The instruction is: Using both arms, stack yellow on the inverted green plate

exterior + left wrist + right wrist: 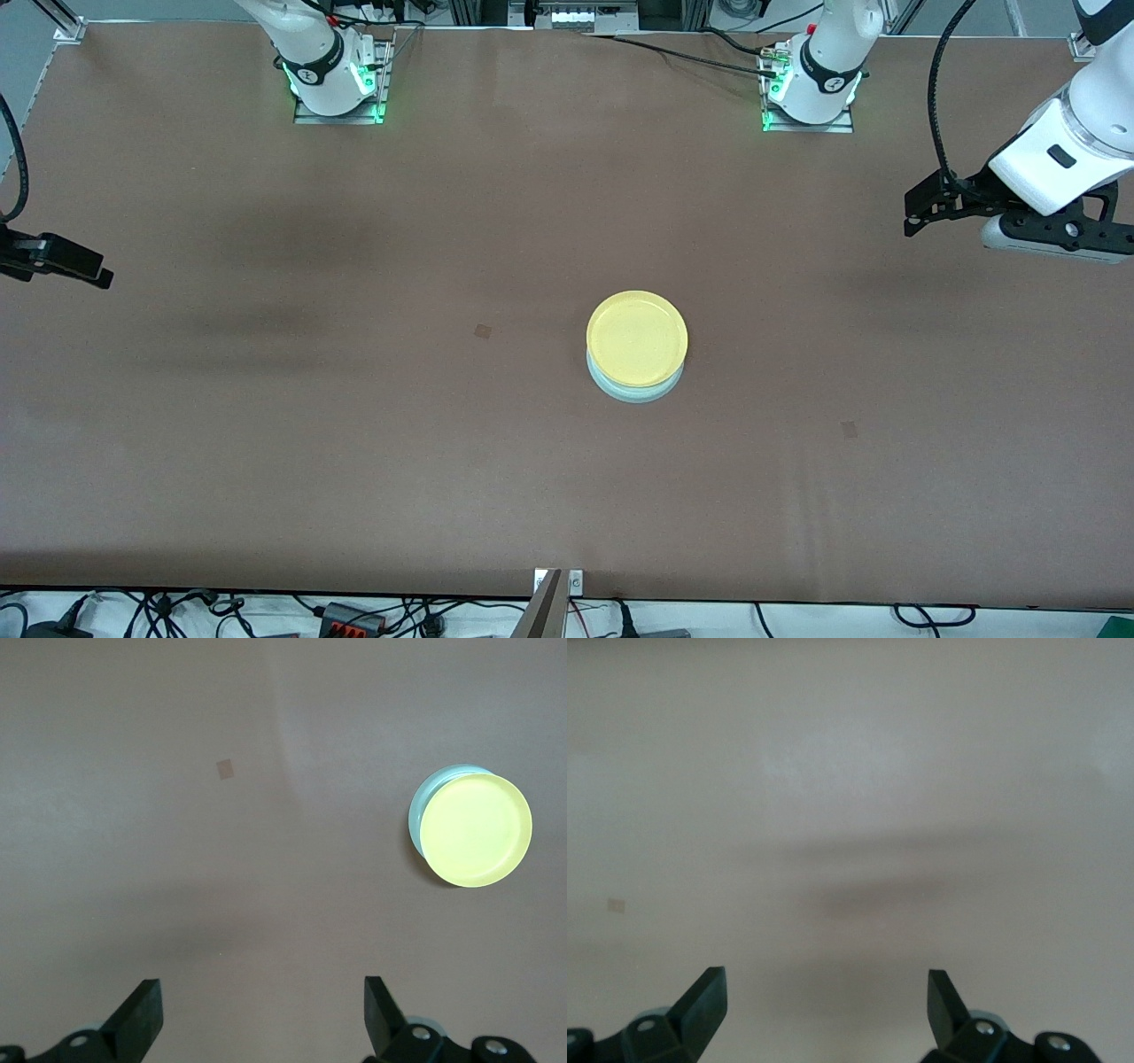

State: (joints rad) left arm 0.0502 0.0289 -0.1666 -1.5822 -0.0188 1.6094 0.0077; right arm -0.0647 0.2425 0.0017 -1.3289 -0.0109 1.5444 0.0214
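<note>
The yellow plate (636, 338) lies right way up on the pale green plate (634, 393) near the middle of the brown table; only a crescent of the green plate's rim shows under it. The left wrist view also shows the yellow plate (476, 829) and the green rim (423, 803). My left gripper (918, 213) is open and empty, held above the table toward the left arm's end, well away from the plates; its jaws (263, 992) stand wide over bare table. My right gripper (96, 273) is open and empty over the right arm's end of the table (827, 983).
Two small darker patches mark the table top (483, 331) (849, 429). The arm bases (337, 89) (811, 93) stand along the table edge farthest from the front camera. Cables and a metal bracket (549, 602) lie below the nearest edge.
</note>
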